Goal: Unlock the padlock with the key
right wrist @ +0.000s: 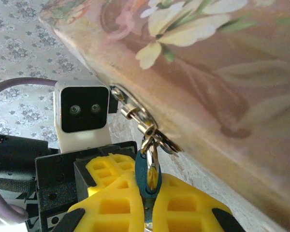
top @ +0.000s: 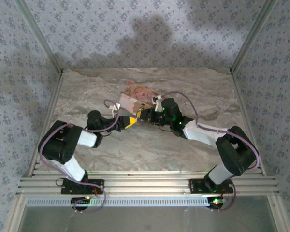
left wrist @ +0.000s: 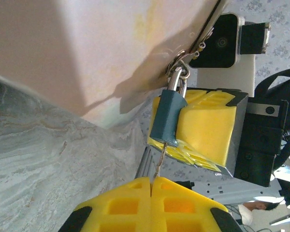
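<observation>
Overhead, both black arms stood bent inward over the grey-veined marble table (top: 150,150). They met at the near edge of a flat pink-orange printed box (top: 135,94). The left gripper (top: 129,121) and right gripper (top: 144,115) sat tip to tip, their yellow ends close together. Anything between them was too small to make out from this height.

Left wrist view. The left gripper's yellow fingers (left wrist: 130,205) were pressed together at the bottom of the frame, pinching the lower end of a thin pale metal key (left wrist: 159,162) in the seam between them. The key stood near upright, its upper end at the underside of a small blue-bodied padlock (left wrist: 166,118). How far it sat inside could not be told. The padlock's silver loop (left wrist: 176,79) passed through a metal ring (left wrist: 175,59) on the box's edge. The right gripper's yellow fingers lay against the padlock's far side.

Right wrist view. The right gripper's fingers were closed on the blue padlock body, seen edge-on between them. The loop rose to a short run of small metal links (right wrist: 135,116) on the box's flowered side. Behind and to the left was the left gripper's yellow finger, under a white wrist camera (right wrist: 82,116).
</observation>
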